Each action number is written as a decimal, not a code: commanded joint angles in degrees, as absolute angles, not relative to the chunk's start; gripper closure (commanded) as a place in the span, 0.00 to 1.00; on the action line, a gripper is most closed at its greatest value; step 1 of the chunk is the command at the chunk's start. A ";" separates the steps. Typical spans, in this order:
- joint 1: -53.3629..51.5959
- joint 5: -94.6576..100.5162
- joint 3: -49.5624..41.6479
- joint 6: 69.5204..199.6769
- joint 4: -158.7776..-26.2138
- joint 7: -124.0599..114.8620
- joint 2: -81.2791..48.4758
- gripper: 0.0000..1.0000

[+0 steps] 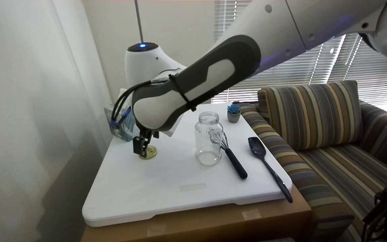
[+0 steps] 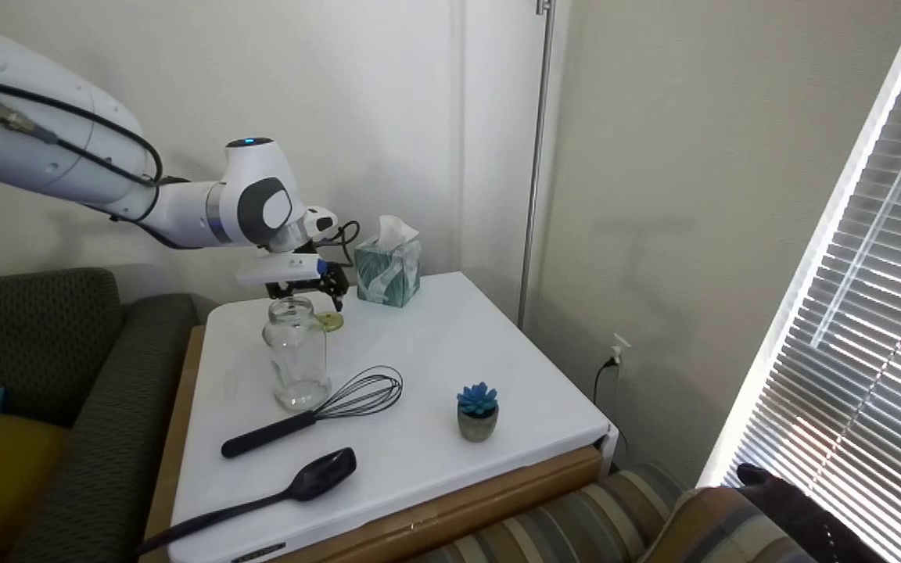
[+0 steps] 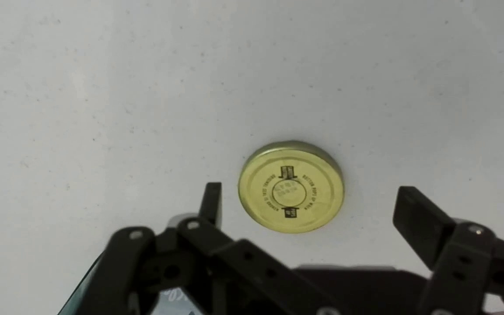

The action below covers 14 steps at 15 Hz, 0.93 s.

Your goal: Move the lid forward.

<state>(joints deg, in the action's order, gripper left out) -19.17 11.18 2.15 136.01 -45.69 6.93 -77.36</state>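
Observation:
The lid [image 3: 290,188], a round yellow-green disc with dark print and a ring at its centre, lies flat on the white table [image 1: 129,195]. In the wrist view my gripper [image 3: 309,192] stands open, one finger on either side of the lid and neither touching it; the left finger is nearer to its rim than the right. Exterior views also show the gripper [image 1: 148,143] over the lid [image 1: 150,153], whose edge is partly covered by a finger. The lid [image 2: 331,320] shows behind the jar, just below the gripper [image 2: 306,297].
A clear glass jar [image 1: 208,144] stands upright beside the lid's area, with a whisk [image 1: 236,164] and a black spoon [image 1: 270,169] beyond it. Close behind the gripper is a tissue box [image 2: 388,274]. A small potted plant [image 2: 478,414] sits near a table edge.

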 commanded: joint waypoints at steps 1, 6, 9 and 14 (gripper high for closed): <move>-18.98 11.27 2.04 135.43 -41.07 7.95 -80.74 0.00; -19.13 11.17 1.61 137.39 -37.39 6.10 -83.61 0.00; -18.98 10.82 1.94 138.48 -35.30 4.93 -85.35 0.00; -19.13 9.24 2.10 140.82 -38.44 4.45 -84.44 0.00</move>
<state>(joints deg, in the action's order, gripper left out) -19.29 10.58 2.12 138.83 -37.60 4.63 -84.45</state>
